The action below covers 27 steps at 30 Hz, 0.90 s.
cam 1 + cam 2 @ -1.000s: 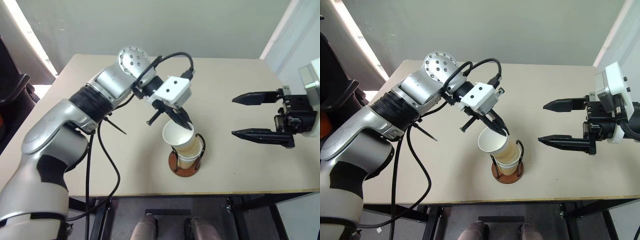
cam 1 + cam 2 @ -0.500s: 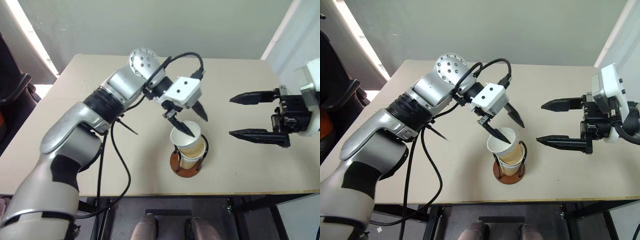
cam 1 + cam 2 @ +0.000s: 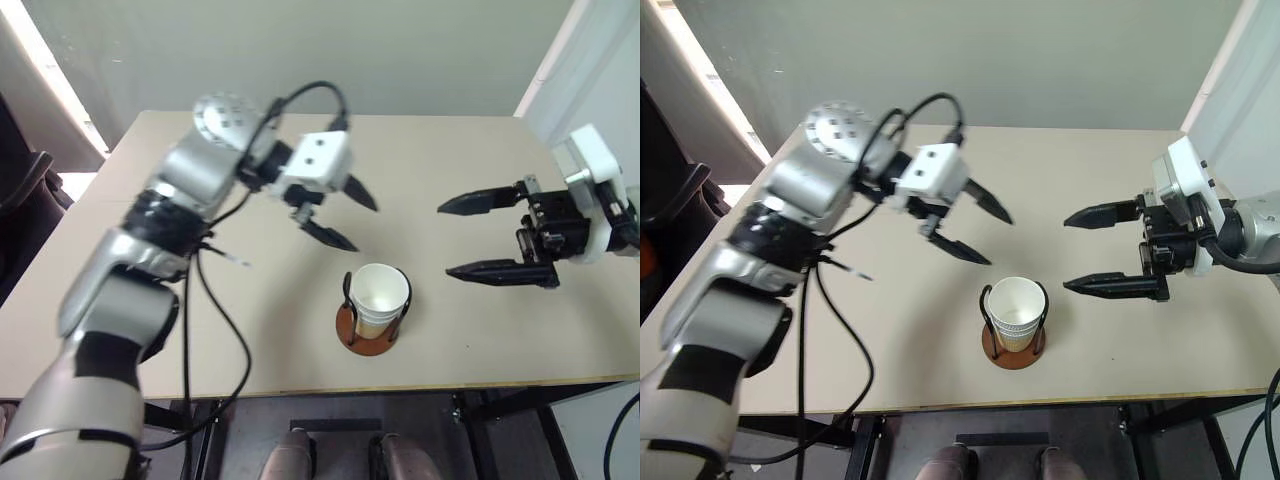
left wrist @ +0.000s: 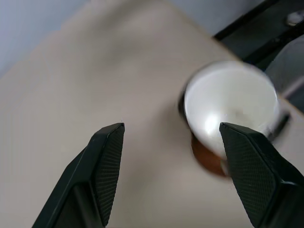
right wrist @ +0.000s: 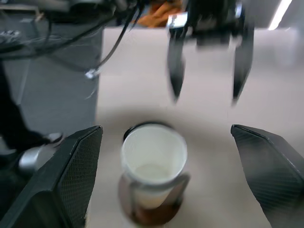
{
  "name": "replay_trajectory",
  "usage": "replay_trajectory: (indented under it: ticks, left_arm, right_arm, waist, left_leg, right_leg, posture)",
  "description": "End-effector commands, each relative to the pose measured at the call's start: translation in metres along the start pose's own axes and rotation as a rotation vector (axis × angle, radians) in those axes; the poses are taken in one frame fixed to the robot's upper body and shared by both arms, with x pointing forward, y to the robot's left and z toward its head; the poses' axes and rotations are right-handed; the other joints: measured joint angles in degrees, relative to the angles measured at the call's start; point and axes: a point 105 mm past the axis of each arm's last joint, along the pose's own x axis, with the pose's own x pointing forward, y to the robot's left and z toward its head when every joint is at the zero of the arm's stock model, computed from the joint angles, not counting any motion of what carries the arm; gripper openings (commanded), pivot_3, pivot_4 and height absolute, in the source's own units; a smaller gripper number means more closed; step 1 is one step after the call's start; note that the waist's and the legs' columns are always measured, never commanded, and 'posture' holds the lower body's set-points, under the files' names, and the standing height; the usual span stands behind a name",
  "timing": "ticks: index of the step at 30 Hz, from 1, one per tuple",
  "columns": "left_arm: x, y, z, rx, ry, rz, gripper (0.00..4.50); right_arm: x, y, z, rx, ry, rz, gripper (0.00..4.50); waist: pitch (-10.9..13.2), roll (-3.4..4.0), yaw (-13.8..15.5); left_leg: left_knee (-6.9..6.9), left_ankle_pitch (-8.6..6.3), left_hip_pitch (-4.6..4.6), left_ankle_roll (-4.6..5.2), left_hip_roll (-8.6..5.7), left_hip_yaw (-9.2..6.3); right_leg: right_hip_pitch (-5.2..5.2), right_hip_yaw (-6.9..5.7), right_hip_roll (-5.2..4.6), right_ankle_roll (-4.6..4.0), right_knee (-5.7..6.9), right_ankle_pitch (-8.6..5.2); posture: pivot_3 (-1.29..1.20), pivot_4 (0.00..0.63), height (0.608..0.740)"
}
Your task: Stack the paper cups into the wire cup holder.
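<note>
The paper cups (image 3: 378,297) are nested in the wire cup holder (image 3: 366,332); both the left gripper (image 3: 348,216) and the right gripper (image 3: 463,236) are spread, nothing grasped.

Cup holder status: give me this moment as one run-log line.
paper cups: nested upright in wire cup holder | left gripper: open, empty, apart from cups | right gripper: open, empty, beside holder

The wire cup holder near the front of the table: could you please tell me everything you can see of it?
The wire cup holder has a round reddish-brown disc base with thin black wire loops rising upright from it. It stands upright on the beige table, near the front edge, between the two hands and touched by neither. Nested paper cups, white inside with a pale tan outer wall, sit in it, the top rim about level with the tips of the loops.
</note>
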Motion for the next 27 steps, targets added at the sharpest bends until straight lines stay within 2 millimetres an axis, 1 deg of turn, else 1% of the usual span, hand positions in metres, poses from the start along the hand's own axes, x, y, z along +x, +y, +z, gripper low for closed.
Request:
replay_trajectory:
  ticks: [1,3,4,5,7,9,11,14,15,20,24,27]
  left_arm:
    - [-0.053,-0.021,-0.016,-0.150,0.033,0.130,3.42]
    - [-0.102,-0.052,-0.044,-0.347,0.076,0.258,3.42]
    - [-0.127,-0.072,-0.057,-0.471,0.077,0.349,3.42]
    - [-0.143,-0.087,-0.065,-0.550,0.073,0.417,3.42]
    - [-0.161,-0.111,-0.074,-0.643,0.076,0.505,3.42]
    - [-0.168,-0.127,-0.078,-0.690,0.086,0.561,3.42]
    - [-0.172,-0.141,-0.081,-0.724,0.100,0.609,3.42]
    - [-0.179,-0.153,-0.079,-0.749,0.094,0.678,3.42]
    - [-0.180,-0.156,-0.079,-0.753,0.094,0.692,3.42]
    - [-0.176,-0.160,-0.076,-0.754,0.096,0.710,3.42]
    - [-0.175,-0.162,-0.075,-0.759,0.094,0.721,3.42]
    - [-0.175,-0.164,-0.075,-0.766,0.100,0.733,3.42]
  right_arm:
    - [-0.020,-0.016,-0.006,-0.017,0.045,-0.059,4.50]
    - [-0.045,-0.034,-0.015,0.038,0.024,-0.151,4.50]
    - [-0.062,-0.039,-0.024,0.086,0.021,-0.213,4.50]
    - [-0.074,-0.041,-0.030,0.121,0.012,-0.255,4.50]
    - [-0.093,-0.042,-0.039,0.175,-0.002,-0.327,4.50]
    - [-0.104,-0.041,-0.046,0.200,0.007,-0.373,4.50]
    - [-0.110,-0.039,-0.050,0.211,0.013,-0.399,4.50]
    - [-0.108,-0.036,-0.047,0.209,-0.004,-0.384,4.50]
    - [-0.106,-0.035,-0.046,0.203,0.000,-0.371,4.50]
    - [-0.097,-0.039,-0.042,0.179,-0.007,-0.333,4.50]
    - [-0.093,-0.039,-0.041,0.175,-0.008,-0.309,4.50]
    - [-0.090,-0.038,-0.042,0.180,-0.016,-0.296,4.50]
  waist:
    - [0.00,0.01,-0.06]
    - [0.00,0.01,-0.54]
    - [0.00,0.01,-1.06]
    - [0.00,0.00,-1.19]
    - [-0.02,-0.02,-0.82]
    - [-0.03,0.01,0.05]
    - [-0.03,0.01,0.51]
    - [-0.03,-0.01,0.47]
    - [-0.04,-0.03,0.38]
    - [-0.05,-0.01,-0.31]
    - [-0.06,-0.01,-0.63]
    - [-0.06,-0.01,-0.71]
  left_leg:
    - [0.00,0.01,0.01,-0.01,0.00,-0.01]
    - [-0.02,-0.01,0.01,0.02,0.00,0.01]
    - [-0.02,-0.02,0.01,0.01,0.01,0.02]
    - [-0.10,-0.02,-0.01,0.00,0.01,0.03]
    - [-0.22,-0.04,0.00,-0.07,0.03,0.02]
    - [-0.26,-0.09,0.04,-0.06,0.03,0.00]
    - [-0.33,-0.26,0.05,0.23,0.02,-0.06]
    - [-0.51,-0.28,0.13,0.25,0.02,-0.07]
    - [-0.60,-0.27,0.21,0.21,0.02,-0.05]
    - [-0.95,0.00,0.97,0.06,0.03,-0.06]
    - [-1.01,0.14,1.03,0.11,0.11,-0.10]
    - [-1.01,0.14,1.01,0.10,0.16,-0.11]
  right_leg:
    - [-0.02,0.01,-0.01,-0.01,0.00,0.00]
    - [-0.13,0.08,-0.02,-0.04,0.02,0.00]
    - [-0.17,0.13,-0.03,-0.08,0.04,0.00]
    - [-0.24,0.13,-0.01,-0.14,0.02,-0.02]
    - [-0.26,0.13,-0.04,-0.32,0.05,-0.15]
    - [-0.23,0.06,-0.10,-0.54,0.16,-0.29]
    - [-0.23,0.02,-0.13,-0.72,0.27,-0.39]
    - [-0.23,-0.02,-0.13,-1.29,0.35,-0.52]
    - [-0.25,-0.03,-0.13,-1.51,0.36,-0.49]
    - [0.24,0.02,-0.08,-1.77,0.38,-0.36]
    - [0.23,0.03,0.07,-2.00,0.38,-0.22]
    - [0.20,0.04,0.12,-2.01,0.38,-0.22]
  posture:
    - [0.00,0.150,0.740]
    - [0.00,0.150,0.740]
    - [0.00,0.150,0.740]
    - [0.00,0.150,0.740]
    - [0.00,0.150,0.740]
    - [0.00,0.150,0.740]
    - [0.00,0.150,0.740]
    - [0.00,0.150,0.740]
    - [0.00,0.150,0.740]
    - [0.00,0.150,0.740]
    - [0.00,0.150,0.740]
    - [0.00,0.150,0.740]
